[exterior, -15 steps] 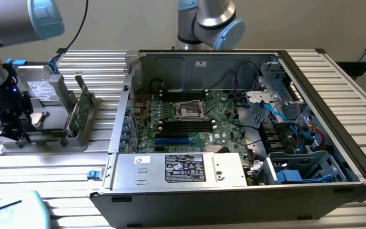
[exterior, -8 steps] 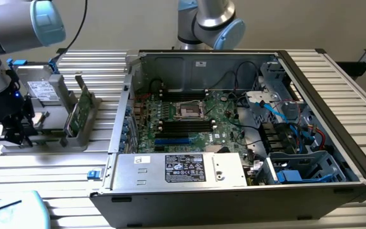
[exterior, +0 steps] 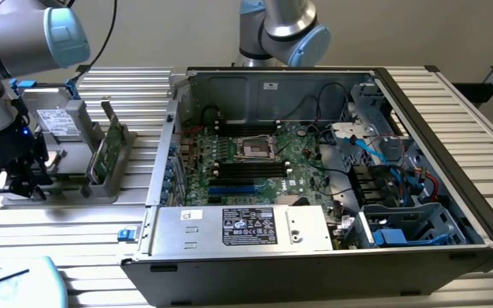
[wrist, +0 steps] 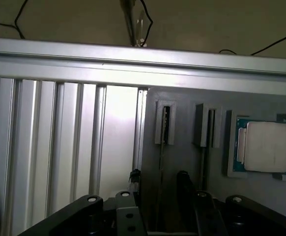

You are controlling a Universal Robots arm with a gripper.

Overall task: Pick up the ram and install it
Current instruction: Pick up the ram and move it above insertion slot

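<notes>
Gripper (wrist: 157, 181) low over the grey parts fixture (wrist: 182, 162); fingers (wrist: 183, 187) stand apart, nothing clamped. The ram (wrist: 165, 124) sits edge-on in its fixture slot, its thin edge running down into the gap between the fingers, apparently not touching either. Judgement: pick not yet made, ram not lifted, install not begun; the arm looks lined up for the grasp only. Beside the ram is a second slot (wrist: 207, 129), then the square processor chip (wrist: 266, 146) lying flat in its pocket. In the exterior view the gripper (exterior: 22, 185) is at the fixture's near corner, at that view's left, on the ribbed aluminium table (exterior: 67, 224). A green expansion card (exterior: 106, 149) stands upright in the same fixture, between the gripper and the open computer case (exterior: 452, 128); that card and the case side wall (exterior: 166, 160) would both lie in the way of a straight carry to the board. Inside the case the black memory slots (exterior: 251, 169) on the motherboard (exterior: 302, 160) look empty. Power supply (exterior: 242, 228) at the near edge, blue cables (exterior: 384, 154) toward the exterior view's right, apart from the slots. A second arm (exterior: 281, 29) stands behind the case.
</notes>
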